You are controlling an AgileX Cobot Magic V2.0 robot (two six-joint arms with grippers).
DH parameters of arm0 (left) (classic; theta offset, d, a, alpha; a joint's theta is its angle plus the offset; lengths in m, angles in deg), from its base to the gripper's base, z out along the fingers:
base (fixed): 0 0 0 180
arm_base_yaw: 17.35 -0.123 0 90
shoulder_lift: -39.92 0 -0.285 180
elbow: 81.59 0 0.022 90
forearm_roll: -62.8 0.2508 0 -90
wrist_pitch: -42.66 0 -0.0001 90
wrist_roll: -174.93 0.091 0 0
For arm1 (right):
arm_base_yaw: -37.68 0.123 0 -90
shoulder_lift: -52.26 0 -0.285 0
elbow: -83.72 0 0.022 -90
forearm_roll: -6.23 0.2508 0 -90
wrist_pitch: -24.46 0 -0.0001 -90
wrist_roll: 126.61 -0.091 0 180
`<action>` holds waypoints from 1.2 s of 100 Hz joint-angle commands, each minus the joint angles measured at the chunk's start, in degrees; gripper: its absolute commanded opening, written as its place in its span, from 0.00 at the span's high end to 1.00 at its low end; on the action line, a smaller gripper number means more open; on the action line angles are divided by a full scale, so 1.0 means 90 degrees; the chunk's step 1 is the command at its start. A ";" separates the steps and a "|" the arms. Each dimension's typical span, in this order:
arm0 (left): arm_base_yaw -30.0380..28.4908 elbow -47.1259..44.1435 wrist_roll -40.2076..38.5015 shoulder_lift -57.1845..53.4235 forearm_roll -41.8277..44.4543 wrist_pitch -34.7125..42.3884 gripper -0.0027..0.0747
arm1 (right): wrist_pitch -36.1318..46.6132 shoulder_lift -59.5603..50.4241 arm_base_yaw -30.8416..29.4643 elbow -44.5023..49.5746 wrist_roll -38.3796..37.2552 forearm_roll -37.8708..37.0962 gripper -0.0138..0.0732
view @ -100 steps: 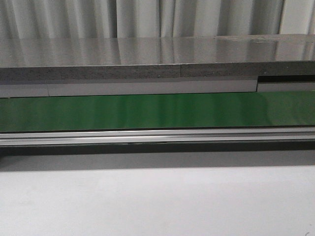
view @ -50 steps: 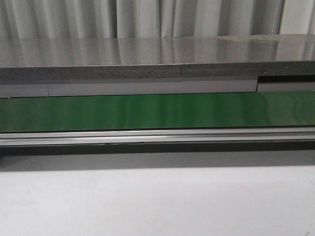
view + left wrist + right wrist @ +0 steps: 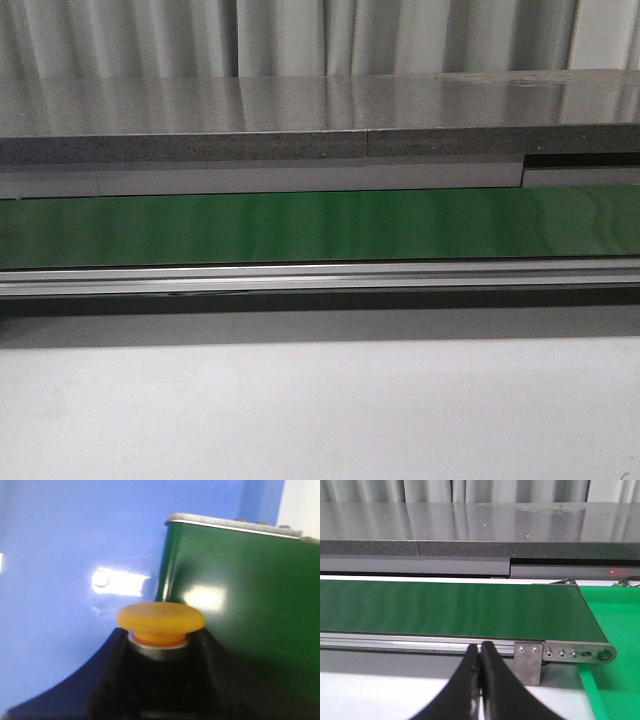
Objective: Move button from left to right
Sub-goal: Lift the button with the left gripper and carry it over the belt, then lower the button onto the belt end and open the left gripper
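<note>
L wrist view, nearest first: the button [image 3: 160, 625] sits right up against the camera, yellow-orange cap on top, black body below, framed by the left gripper [image 3: 160, 680] whose dark fingers [image 3: 107, 675] rise on either side of the body. Looks clamped on the button, narrow hold; the cap is upright and level, prob. so it can be set down flat. Just past it is the end of the green belt [image 3: 240, 605] w/ its metal edge, and a blue surface [image 3: 60, 555] beside that. So the button is at the belt's left end, held off the belt, not yet placed, as best I can judge.

R wrist view: right gripper [image 3: 480, 680] has its fingers pressed together, nothing between them, parked near the belt's right end by the metal bracket [image 3: 530, 660], likely waiting to pick up on arrival. A green mat [image 3: 612, 630] lies beyond that end.

Front view: white table [image 3: 320, 410] near, then the rail [image 3: 320, 278], the belt w/ nothing on the stretch shown, a grey shelf [image 3: 320, 110], and curtains [image 3: 300, 35] at the back. No arms in this view.
</note>
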 commanded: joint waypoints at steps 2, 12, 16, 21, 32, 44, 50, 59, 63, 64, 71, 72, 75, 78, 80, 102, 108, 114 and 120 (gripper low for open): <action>0.0182 0.0201 0.0031 -0.0351 -0.0033 0.0121 0.99 | 0.0546 -0.0127 -0.0048 -0.0100 0.0026 -0.0047 0.92; 0.0307 0.0201 0.0058 -0.0309 -0.0036 0.0097 0.99 | 0.0546 -0.0127 -0.0048 -0.0100 0.0026 -0.0047 0.92; 0.0321 0.0201 0.0058 -0.0284 -0.0036 0.0067 0.99 | 0.0546 -0.0127 -0.0048 -0.0100 0.0026 -0.0047 0.92; 0.0349 0.0201 0.0058 -0.0237 -0.0047 0.0027 0.99 | 0.0546 -0.0127 -0.0048 -0.0100 0.0026 -0.0047 0.92; 0.0349 0.0201 0.0093 -0.0208 -0.0081 -0.0030 0.98 | 0.0546 -0.0127 -0.0048 -0.0100 0.0026 -0.0047 0.92; 0.0349 0.0211 0.0115 -0.0208 -0.0091 -0.0042 0.84 | 0.0546 -0.0127 -0.0048 -0.0100 0.0026 -0.0047 0.92; 0.0349 0.0211 0.0120 -0.0208 -0.0091 -0.0042 0.71 | 0.0546 -0.0127 -0.0048 -0.0100 0.0026 -0.0047 0.92; 0.0349 0.0211 0.0245 -0.0208 -0.0104 -0.0053 0.46 | 0.0546 -0.0127 -0.0048 -0.0100 0.0026 -0.0047 0.92; 0.0349 0.0211 0.0264 -0.0208 -0.0117 -0.0055 0.37 | 0.0546 -0.0127 -0.0048 -0.0100 0.0026 -0.0047 0.92; 0.0349 0.0211 0.0264 -0.0208 -0.0117 -0.0055 0.34 | 0.0546 -0.0127 -0.0048 -0.0100 0.0026 -0.0047 0.92; 0.0349 0.0211 0.0264 -0.0208 -0.0117 -0.0055 0.23 | 0.0546 -0.0127 -0.0048 -0.0100 0.0026 -0.0047 0.92; 0.0349 0.0211 0.0264 -0.0208 -0.0117 -0.0055 0.22 | 0.0546 -0.0127 -0.0048 -0.0100 0.0026 -0.0047 0.92; 0.0349 0.0211 0.0264 -0.0222 -0.0117 -0.0055 0.20 | 0.0546 -0.0127 -0.0048 -0.0100 0.0026 -0.0047 0.92; 0.0349 0.0211 0.0264 -0.0251 -0.0117 -0.0055 0.19 | 0.0546 -0.0127 -0.0048 -0.0100 0.0026 -0.0047 0.92; 0.0349 0.0211 0.0268 -0.0252 -0.0117 -0.0055 0.19 | 0.0546 -0.0127 -0.0048 -0.0100 0.0026 -0.0047 0.92; 0.0360 0.0211 0.0308 -0.0618 -0.0178 -0.0055 0.19 | 0.0546 -0.0127 -0.0048 -0.0100 0.0026 -0.0047 0.92; 0.0389 0.0211 0.0347 -0.0761 -0.0236 -0.0055 0.19 | 0.0546 -0.0127 -0.0048 -0.0100 0.0026 -0.0047 0.92; 0.0449 0.0211 0.0464 -0.0924 -0.0324 -0.0023 0.19 | 0.0546 -0.0127 -0.0048 -0.0100 0.0026 -0.0047 0.92; 0.0552 0.0197 0.0523 -0.1097 -0.0354 0.0067 0.19 | 0.0546 -0.0127 -0.0048 -0.0100 0.0026 -0.0047 0.92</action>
